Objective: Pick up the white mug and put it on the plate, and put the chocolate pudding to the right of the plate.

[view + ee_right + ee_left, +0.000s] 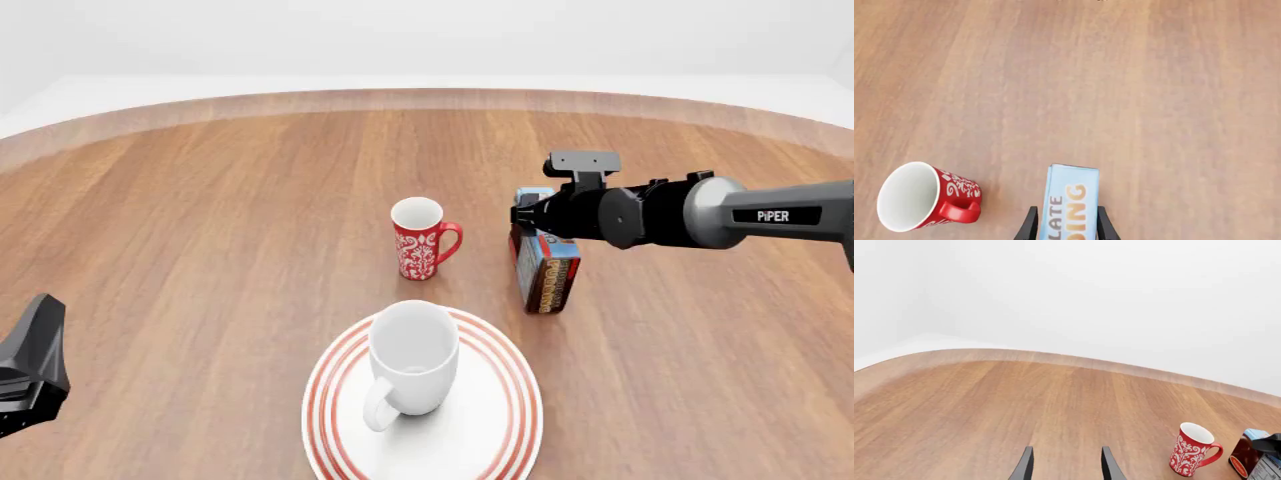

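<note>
- White mug (pixel 414 352) sits upright on the plate (pixel 497 440), handle turned toward the camera side; the plate's red rings show all round it
- Right gripper (pixel 1065 220) is reaching in from the right, and its two dark fingers (pixel 1029 227) flank the chocolate pudding (pixel 545 268); they look clamped on the carton's sides
- In the front view the carton stands on the table (pixel 200 230), behind the plate and off to its right, well apart from the rim; blue face up in the right wrist view, orange letters readable
- Red mug (pixel 422 240) stands upright just left of the carton, behind the plate, handle toward the carton; the two are not touching
- Left gripper (pixel 1066 466) is low at the table's left edge in the front view; its fingers stand parted with bare wood between them, holding nothing
</note>
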`<state>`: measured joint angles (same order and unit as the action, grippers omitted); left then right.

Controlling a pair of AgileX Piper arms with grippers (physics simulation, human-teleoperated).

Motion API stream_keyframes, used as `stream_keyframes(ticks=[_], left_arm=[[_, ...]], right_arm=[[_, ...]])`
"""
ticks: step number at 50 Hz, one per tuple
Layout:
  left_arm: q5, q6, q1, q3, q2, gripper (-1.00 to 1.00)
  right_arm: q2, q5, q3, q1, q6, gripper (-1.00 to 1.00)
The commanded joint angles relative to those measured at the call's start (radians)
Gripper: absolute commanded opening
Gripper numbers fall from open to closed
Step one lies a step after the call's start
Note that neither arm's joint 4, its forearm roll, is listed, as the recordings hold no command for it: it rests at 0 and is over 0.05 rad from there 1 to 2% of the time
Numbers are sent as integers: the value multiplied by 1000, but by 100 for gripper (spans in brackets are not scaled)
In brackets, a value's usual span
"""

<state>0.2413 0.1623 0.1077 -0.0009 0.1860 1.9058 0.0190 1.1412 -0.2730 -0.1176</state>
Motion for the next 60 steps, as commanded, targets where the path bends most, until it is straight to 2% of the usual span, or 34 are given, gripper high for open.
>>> stream_keyframes(ticks=[1,5,7,28,60], left_arm=[[0,0,0,0,0,100],[1,-1,-1,0,1,100],[-46,5,-5,0,-44,100],[37,4,-4,0,41,100],[15,0,-3,0,18,100]], right_arm=[[13,-8,-5,8,-5,-100],[9,-7,-8,11,-2,-100],[7,-5,-10,11,-2,-100],[-76,0,-47,32,11,-100],[-280,-24,-150,57,-12,-100]])
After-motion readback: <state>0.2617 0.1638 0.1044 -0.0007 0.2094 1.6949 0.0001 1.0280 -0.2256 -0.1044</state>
